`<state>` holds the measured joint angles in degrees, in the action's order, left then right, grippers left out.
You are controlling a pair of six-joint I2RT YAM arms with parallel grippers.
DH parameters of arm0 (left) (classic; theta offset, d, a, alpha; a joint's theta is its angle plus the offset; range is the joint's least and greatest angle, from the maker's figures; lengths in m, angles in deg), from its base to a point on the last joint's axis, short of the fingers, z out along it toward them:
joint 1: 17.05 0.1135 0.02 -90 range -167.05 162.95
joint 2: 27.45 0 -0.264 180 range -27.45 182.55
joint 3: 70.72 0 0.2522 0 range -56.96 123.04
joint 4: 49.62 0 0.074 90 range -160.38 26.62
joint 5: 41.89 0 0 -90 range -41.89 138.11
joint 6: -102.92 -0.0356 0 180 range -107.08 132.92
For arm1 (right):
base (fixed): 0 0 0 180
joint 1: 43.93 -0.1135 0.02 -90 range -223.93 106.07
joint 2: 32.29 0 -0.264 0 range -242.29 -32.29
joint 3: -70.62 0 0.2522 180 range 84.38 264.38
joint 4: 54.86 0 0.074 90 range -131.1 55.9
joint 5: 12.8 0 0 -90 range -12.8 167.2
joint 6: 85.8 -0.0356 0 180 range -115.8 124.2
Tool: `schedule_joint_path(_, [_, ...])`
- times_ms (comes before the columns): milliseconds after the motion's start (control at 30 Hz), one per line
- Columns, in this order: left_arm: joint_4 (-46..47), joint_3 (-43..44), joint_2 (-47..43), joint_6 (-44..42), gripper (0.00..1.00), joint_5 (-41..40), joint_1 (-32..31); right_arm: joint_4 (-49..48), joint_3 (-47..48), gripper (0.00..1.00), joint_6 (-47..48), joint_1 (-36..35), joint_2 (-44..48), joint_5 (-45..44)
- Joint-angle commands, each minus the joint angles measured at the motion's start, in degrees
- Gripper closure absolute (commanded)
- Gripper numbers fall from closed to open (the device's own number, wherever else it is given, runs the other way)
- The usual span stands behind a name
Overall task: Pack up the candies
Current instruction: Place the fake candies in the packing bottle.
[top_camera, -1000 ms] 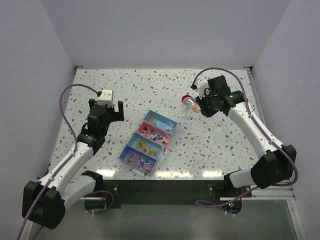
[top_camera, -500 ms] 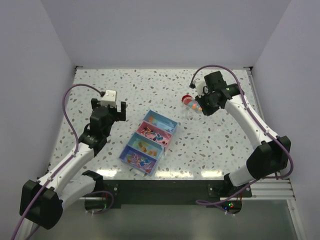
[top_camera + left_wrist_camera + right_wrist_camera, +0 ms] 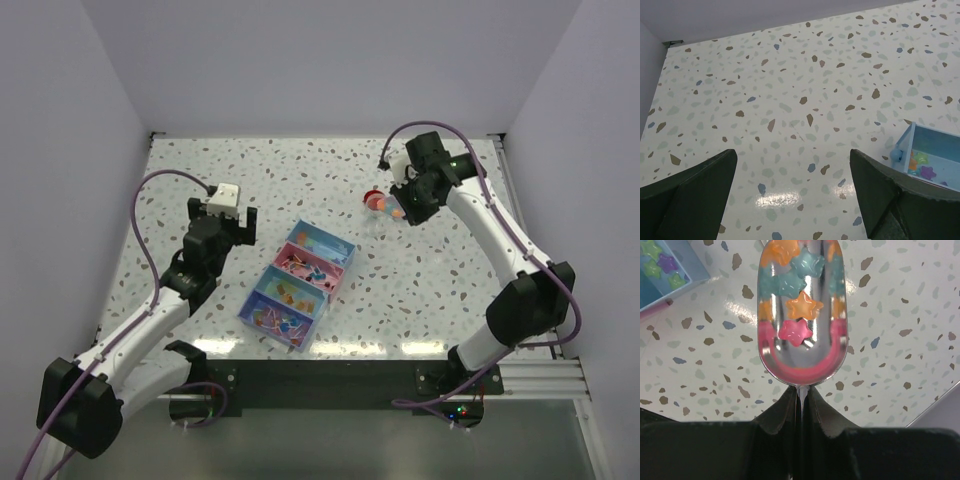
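Note:
My right gripper (image 3: 801, 392) is shut on the thin handle of a shiny metal scoop (image 3: 801, 357). Star-shaped candies (image 3: 799, 305) in orange, teal and pink lie in the scoop. In the top view, that gripper (image 3: 401, 205) holds the scoop (image 3: 384, 209) above the table, up and right of the four-compartment tray (image 3: 334, 281). More candies (image 3: 283, 321) lie in the tray's compartments. My left gripper (image 3: 236, 223) hangs open left of the tray with nothing between its fingers. Its wrist view shows bare table between the fingers (image 3: 705, 190) and a tray corner (image 3: 905, 145) with candies (image 3: 921, 167) at right.
A small round red thing (image 3: 373, 197) lies on the table just beside the scoop's tip. The speckled table (image 3: 440, 270) is walled at the back and both sides. A corner of the blue tray (image 3: 677, 282) shows at the upper left of the right wrist view.
My right gripper has turned a little, with the scoop still in about the same place. My left gripper has shifted slightly right, toward the tray, still open.

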<state>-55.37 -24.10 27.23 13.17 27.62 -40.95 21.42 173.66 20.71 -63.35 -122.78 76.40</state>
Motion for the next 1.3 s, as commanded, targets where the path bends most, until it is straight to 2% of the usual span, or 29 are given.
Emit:
schedule_joint_path(0, [3.68,-0.52,-0.89,-1.66,0.0,-1.31,-0.62,2.86,3.71,1.0,-0.43,-0.09,-0.47,-1.05])
schedule_joint_path(533, [3.94,-0.61,-1.24,-2.19,0.0,-1.48,-1.24,6.03,6.87,1.0,-0.34,-3.08,-3.46,-5.35])
schedule_joint_path(1267, [4.65,-1.13,-0.71,-3.41,0.0,-3.42,-3.96,8.14,9.07,1.0,2.73,-8.97,-5.48,-17.12])
